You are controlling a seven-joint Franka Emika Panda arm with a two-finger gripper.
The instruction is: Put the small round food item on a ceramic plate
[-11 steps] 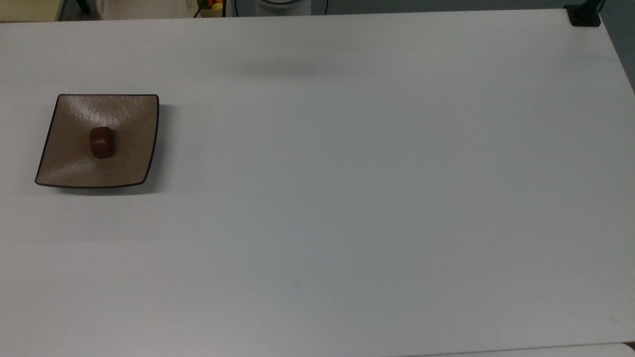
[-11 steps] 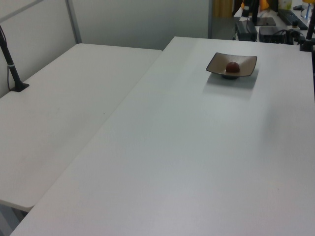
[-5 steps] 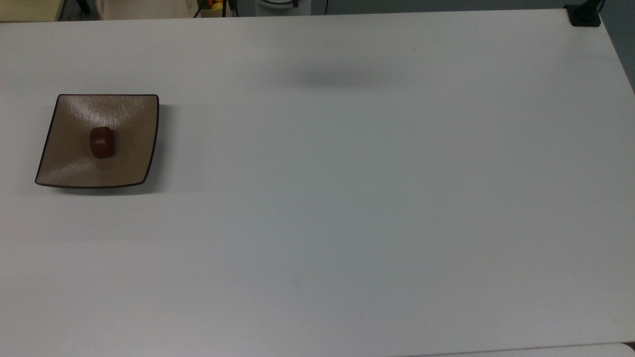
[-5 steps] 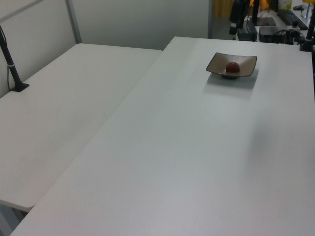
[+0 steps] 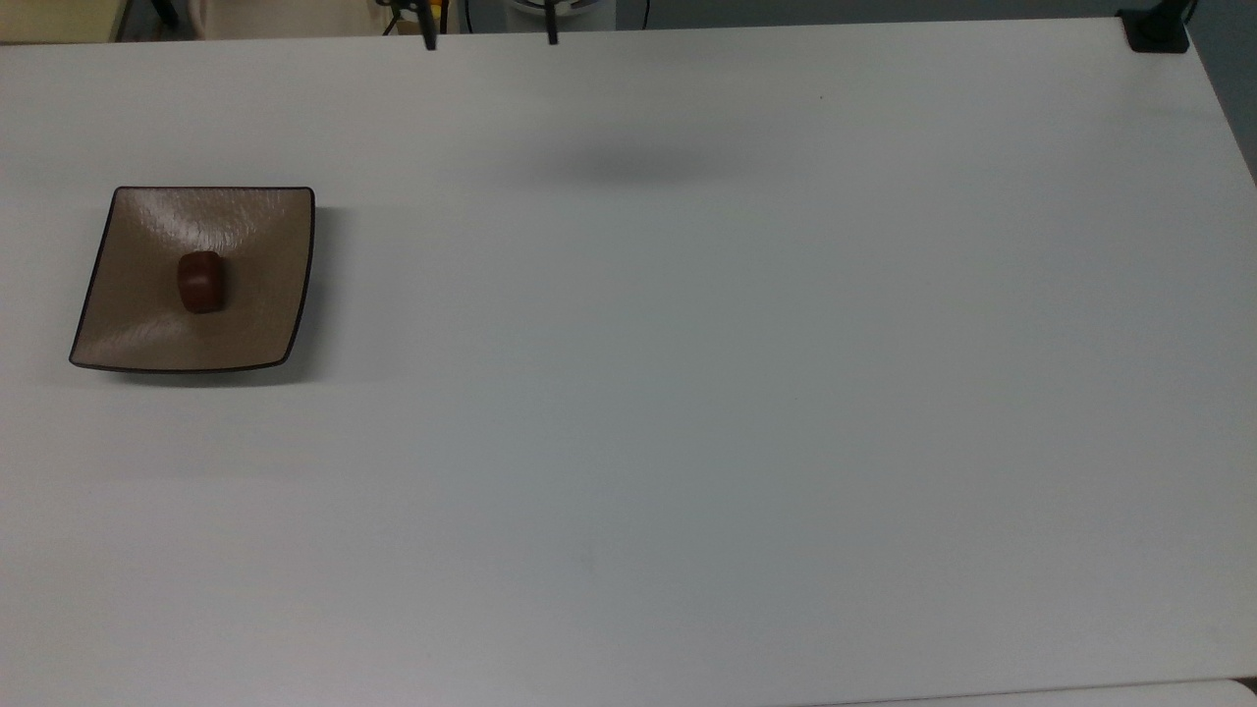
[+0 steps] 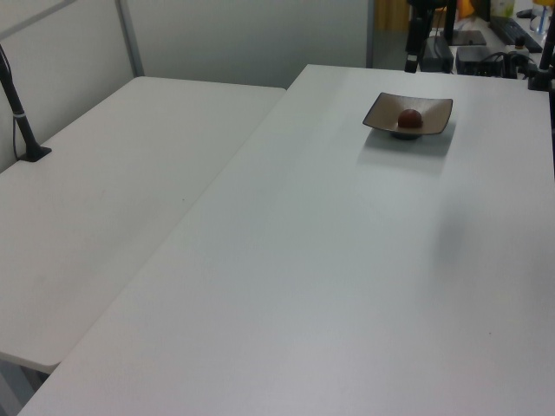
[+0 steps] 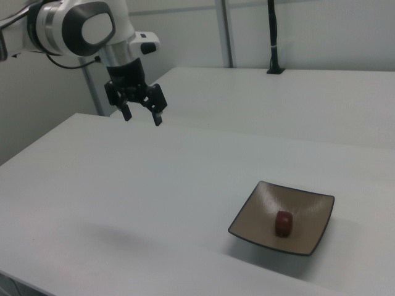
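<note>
From the top view, the small round food item (image 5: pixel 201 282) sits near the middle of the ceramic plate (image 5: pixel 128 324), which rests far over at the top view's left on the white surface (image 5: pixel 737 393). Two dark fingertips (image 5: pixel 429 39) of the end effector (image 5: pixel 490 37) poke in at the upper edge, set wide apart with nothing between them, well away from the plate. A soft shadow (image 5: pixel 638 162) lies on the surface below them, and a black mount (image 5: pixel 1157 29) stands at the far right corner.

In the left view, the plate (image 6: pixel 381 119) with the food item (image 6: pixel 409 118) on it sits toward the far end of the surface (image 6: pixel 329 277). The end effector (image 6: pixel 433 48) hangs high up on the near side of it. A second table (image 6: pixel 104 208) adjoins at the left view's left, carrying a black pole (image 6: pixel 19 113).

In the right view, the end effector (image 7: pixel 142 115) hangs spread wide and empty above the surface (image 7: pixel 123 197), well apart from the plate (image 7: pixel 250 219) holding the food item (image 7: pixel 284 222). Nothing lies between them. A black pole (image 7: pixel 271 37) stands on the table behind.
</note>
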